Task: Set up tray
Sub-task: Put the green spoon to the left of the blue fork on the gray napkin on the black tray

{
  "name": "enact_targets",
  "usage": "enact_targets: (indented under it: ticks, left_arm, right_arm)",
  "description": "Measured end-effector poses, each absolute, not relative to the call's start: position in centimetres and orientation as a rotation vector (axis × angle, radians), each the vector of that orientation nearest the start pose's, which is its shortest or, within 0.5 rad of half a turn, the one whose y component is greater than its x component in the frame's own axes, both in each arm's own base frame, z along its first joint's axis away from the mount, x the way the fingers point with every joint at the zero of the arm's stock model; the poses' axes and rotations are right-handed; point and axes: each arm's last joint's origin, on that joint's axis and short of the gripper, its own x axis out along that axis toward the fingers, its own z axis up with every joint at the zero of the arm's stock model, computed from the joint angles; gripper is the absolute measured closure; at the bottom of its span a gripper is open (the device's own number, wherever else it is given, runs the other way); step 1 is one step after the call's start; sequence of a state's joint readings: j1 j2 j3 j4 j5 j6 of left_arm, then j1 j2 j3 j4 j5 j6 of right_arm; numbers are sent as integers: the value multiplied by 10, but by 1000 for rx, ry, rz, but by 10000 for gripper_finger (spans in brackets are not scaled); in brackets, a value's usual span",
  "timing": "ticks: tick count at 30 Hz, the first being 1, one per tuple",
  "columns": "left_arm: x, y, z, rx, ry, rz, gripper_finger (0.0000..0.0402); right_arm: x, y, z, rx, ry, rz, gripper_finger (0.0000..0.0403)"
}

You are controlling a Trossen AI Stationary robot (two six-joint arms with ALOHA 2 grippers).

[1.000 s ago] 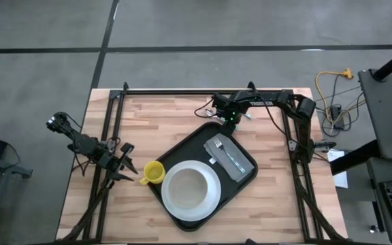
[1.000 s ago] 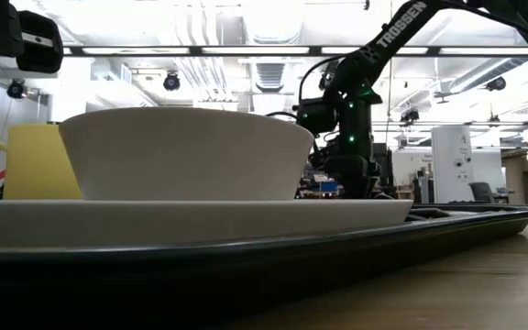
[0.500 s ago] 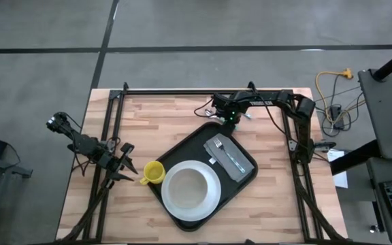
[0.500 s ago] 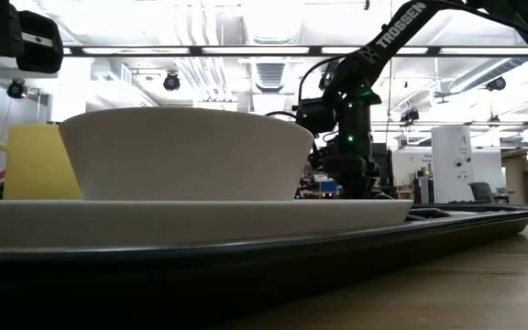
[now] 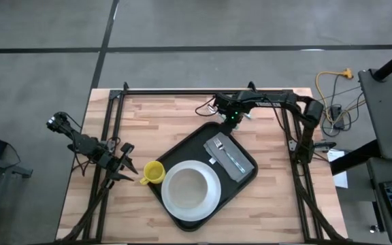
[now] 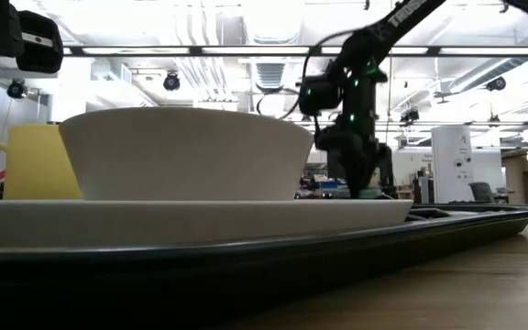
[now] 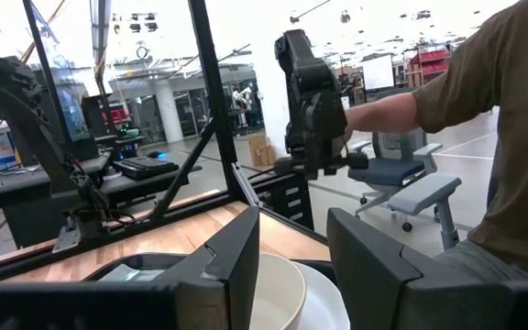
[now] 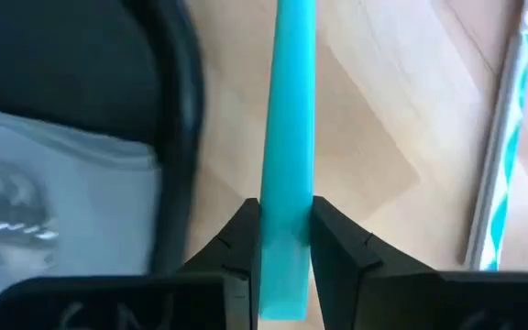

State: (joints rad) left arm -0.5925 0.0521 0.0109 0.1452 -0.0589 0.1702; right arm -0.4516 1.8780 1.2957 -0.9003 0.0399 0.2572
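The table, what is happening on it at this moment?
The right gripper is shut on a turquoise stick just beyond the far corner of the black tray. The tray already holds a white plate with a bowl, plus a napkin with cutlery. The left gripper waits, open, beside the yellow cup.

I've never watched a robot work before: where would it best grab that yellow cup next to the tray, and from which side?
Probably by the rim, from straight above: the yellow cup stands upright with its mouth open upward. One finger inside and one outside the wall would pinch it. The left gripper, open, waits right beside it, opposite the tray.
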Motion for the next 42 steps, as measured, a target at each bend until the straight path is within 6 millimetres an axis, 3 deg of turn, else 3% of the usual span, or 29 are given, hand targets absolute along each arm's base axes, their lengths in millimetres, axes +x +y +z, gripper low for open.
enact_targets:
  ticks: [4,9,22,27,34,42]
  left_arm:
    - [84,-54,177,132,-145,-523,285]
    - [84,-54,177,132,-145,-523,285]
    - [84,-54,177,132,-145,-523,285]
    - [84,-54,177,132,-145,-523,285]
    - [84,-54,177,132,-145,-523,285]
    - [84,-54,177,132,-145,-523,285]
  right_arm:
    - [309,-133,192,572,1392,-613,351]
    - [314,-96,203,615,1400,-607,351]
    - [325,7,208,754,1388,-654,351]
    - [324,38,208,789,1382,-676,351]
    - [323,61,199,787,1386,-670,351]
    - [323,65,173,792,1364,-648,351]
